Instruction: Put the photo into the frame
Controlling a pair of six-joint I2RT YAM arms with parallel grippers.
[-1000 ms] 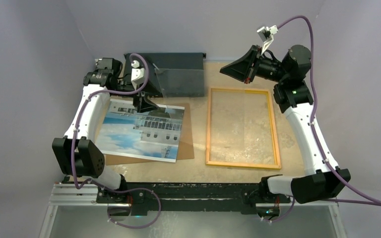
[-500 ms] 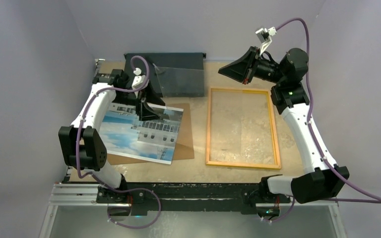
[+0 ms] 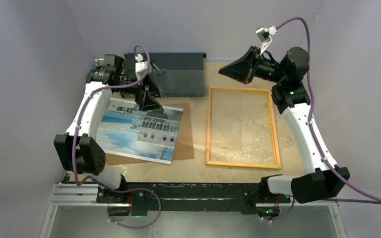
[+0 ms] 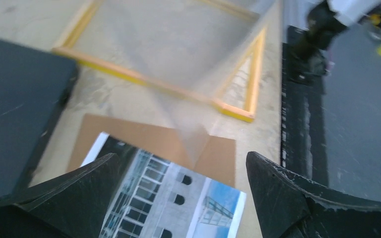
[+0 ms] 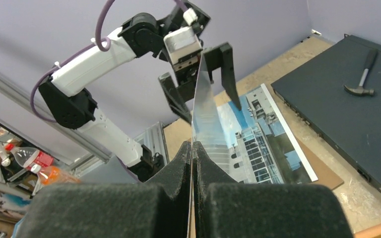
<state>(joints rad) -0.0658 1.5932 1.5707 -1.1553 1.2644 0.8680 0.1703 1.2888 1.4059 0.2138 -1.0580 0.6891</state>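
Pinching a clear pane (image 5: 206, 114) at its edge, right gripper (image 5: 192, 147) has both fingers clamped flat against the sheet, raised above the far right of the table (image 3: 198, 172). The pane runs from that gripper out towards the left arm, hanging over the black box (image 3: 178, 59) (it reads only as a faint haze from the top camera).

Left gripper (image 3: 148, 101): fingers spread wide, holding nothing, over the far edge of the photo (image 3: 139, 131). Can't tell from these views whether the fingertips touch the paper.

Photo: print side up, flat on the brown backing board (image 3: 186, 134), left half of the table. It sits a bit skewed on the board, with its near right corner about at the board's near edge.

Frame (image 3: 243, 165): yellow-orange border, flat on the table right of the board, long sides running near to far. It's beside the board with a strip of table between them, and the tabletop shows through its middle. Photo and frame are apart, not touching.

Black box sits at the far edge, behind the board. A hammer (image 5: 362, 79) lies on its top.
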